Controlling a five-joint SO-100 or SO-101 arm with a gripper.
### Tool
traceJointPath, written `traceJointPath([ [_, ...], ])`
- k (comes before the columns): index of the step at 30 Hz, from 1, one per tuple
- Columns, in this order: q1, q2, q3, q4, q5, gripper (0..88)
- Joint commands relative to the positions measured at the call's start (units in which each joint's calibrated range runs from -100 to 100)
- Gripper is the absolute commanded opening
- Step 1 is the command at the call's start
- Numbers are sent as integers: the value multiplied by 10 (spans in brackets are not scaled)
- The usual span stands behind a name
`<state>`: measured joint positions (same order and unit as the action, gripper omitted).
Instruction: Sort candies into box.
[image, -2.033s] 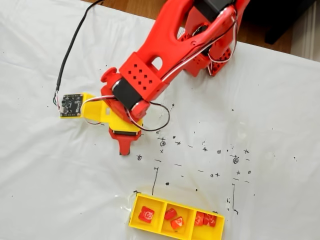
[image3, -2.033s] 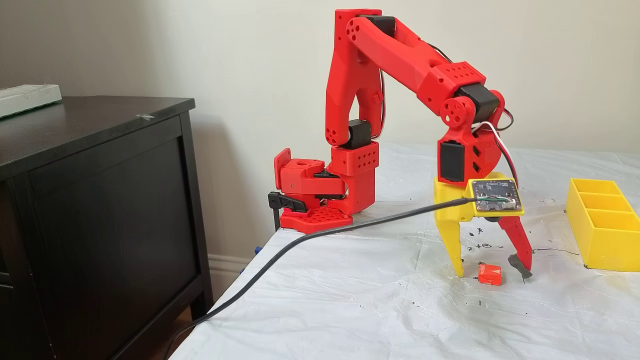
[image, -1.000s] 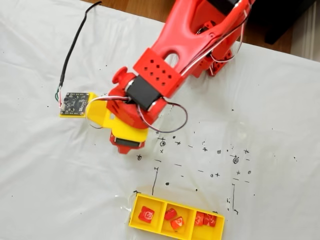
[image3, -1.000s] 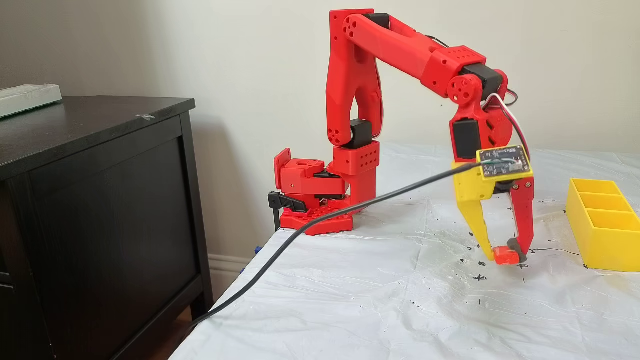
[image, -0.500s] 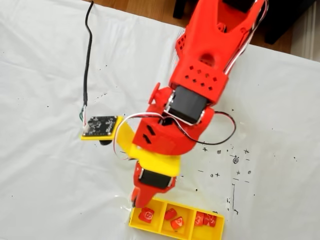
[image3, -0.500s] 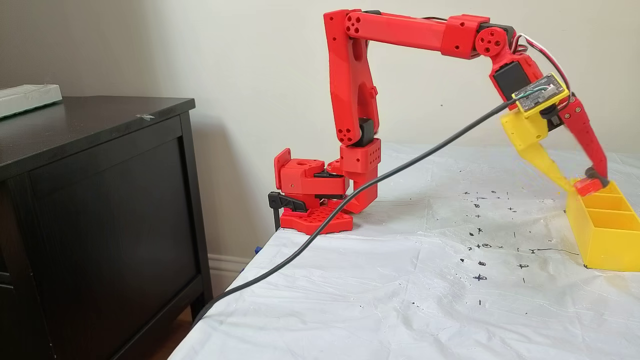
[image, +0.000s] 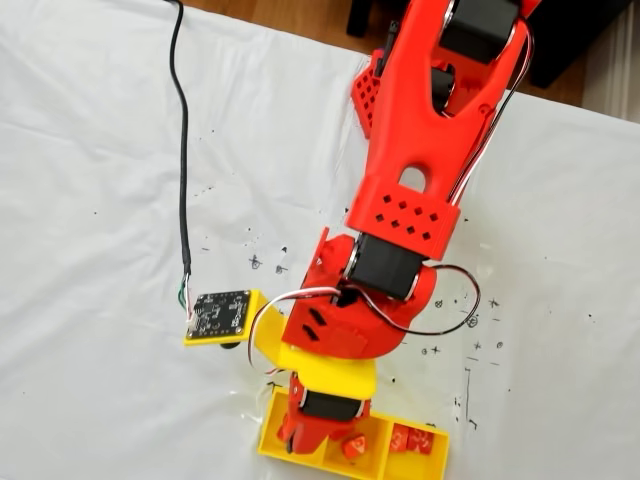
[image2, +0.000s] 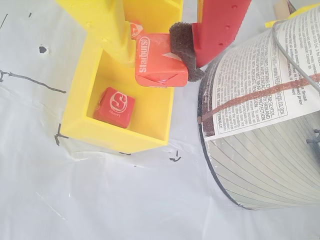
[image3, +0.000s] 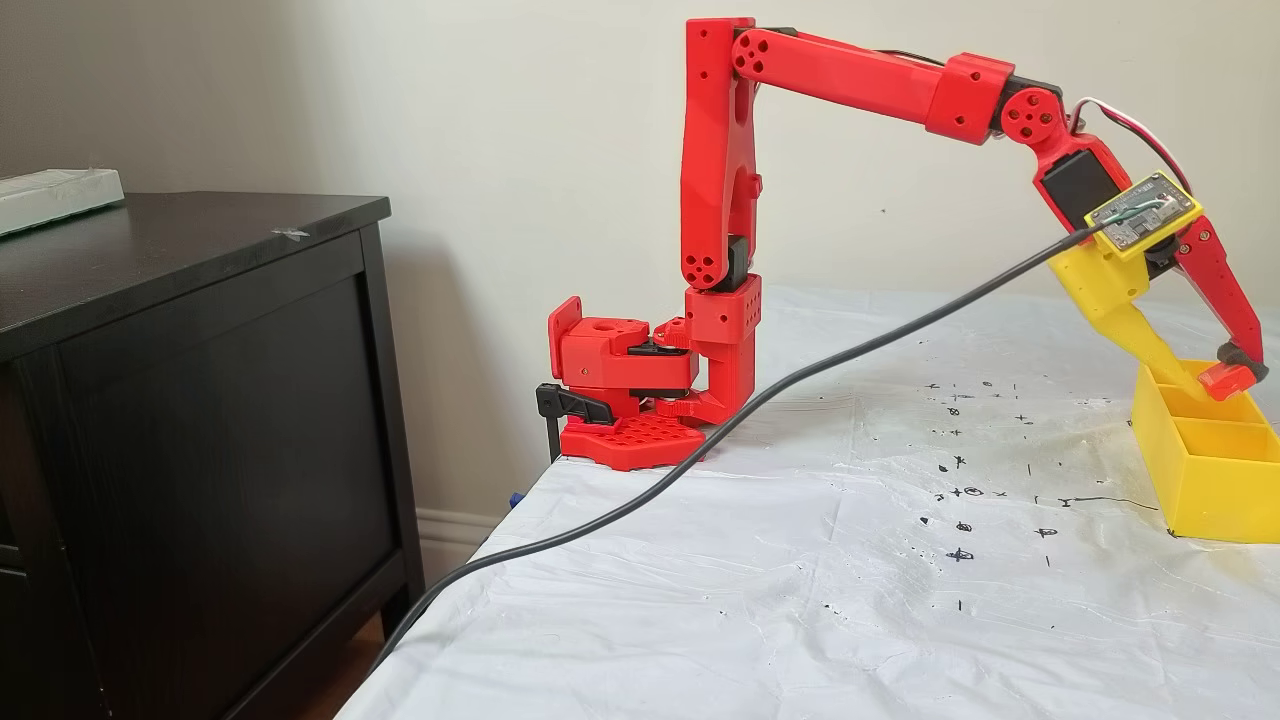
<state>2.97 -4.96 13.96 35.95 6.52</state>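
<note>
My gripper is shut on an orange-red candy, held between the yellow finger and the red finger's foam pad. It hangs over the end compartment of the yellow box, where a deeper red candy lies on the floor. In a fixed view from above, the arm covers that compartment of the box; more candies lie in the middle and right compartments. From the side, the gripper holds the candy just above the box's rim.
A round object with a printed paper label stands close to the box on the right of the wrist view. A black cable trails from the wrist's circuit board across the white sheet. A dark cabinet stands left of the table.
The gripper shut on the candy on the sheet, lifted it and swung it to the box. In the last half second it moved further over the end compartment.
</note>
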Motion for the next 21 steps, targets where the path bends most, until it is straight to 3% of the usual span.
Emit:
traceJointPath([
  [1, 2, -12, -95, 13, 5, 1],
  [21, 20, 28, -142, 66, 16, 1],
])
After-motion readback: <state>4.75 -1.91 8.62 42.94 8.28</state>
